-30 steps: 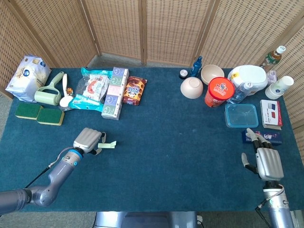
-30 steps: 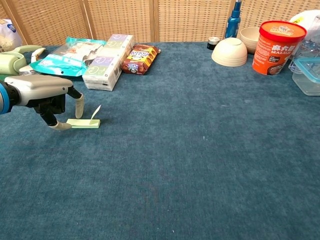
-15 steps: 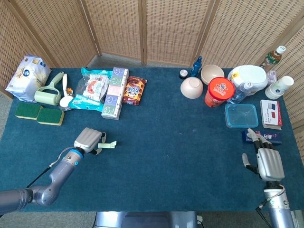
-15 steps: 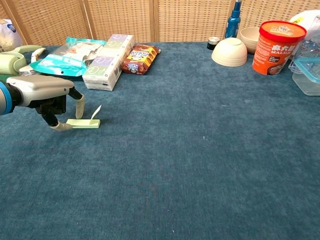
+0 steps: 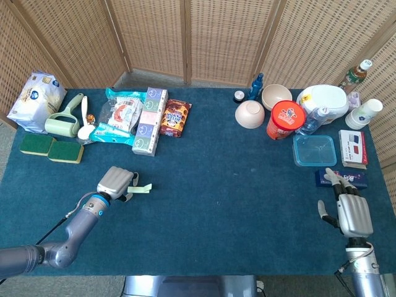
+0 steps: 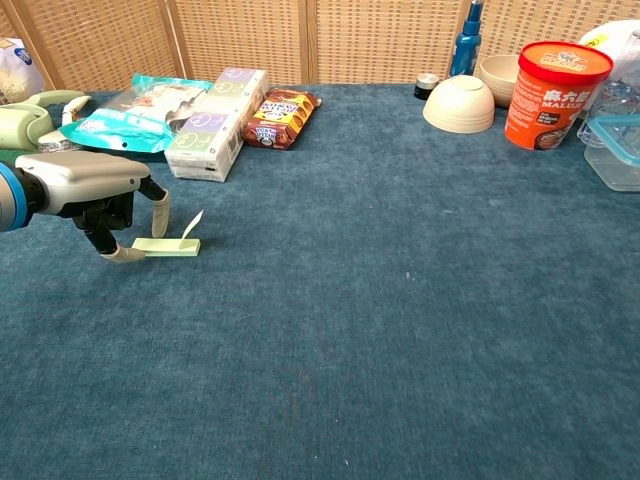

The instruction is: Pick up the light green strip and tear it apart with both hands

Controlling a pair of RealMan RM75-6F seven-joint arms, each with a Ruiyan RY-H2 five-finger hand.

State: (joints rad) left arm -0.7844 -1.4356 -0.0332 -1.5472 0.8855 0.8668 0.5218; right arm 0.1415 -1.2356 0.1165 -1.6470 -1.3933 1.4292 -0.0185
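Left hand (image 6: pixel 88 190) hovering low over desk (image 6: pixel 400 300), fingers apart and pointing down, one fingertip touching left end of light green strip (image 6: pixel 168 245); nothing gripped. Strip lying flat on blue desk, right end curling upward, sitting near-left, in front of white box (image 6: pixel 215 125). Right hand (image 5: pixel 350 210) hovering at far right edge in head view, fingers spread, holding nothing, just beside dark blue packet (image 5: pixel 343 179); well apart from strip.

head overhead, chest low, sharing table (image 5: pixel 216 185)
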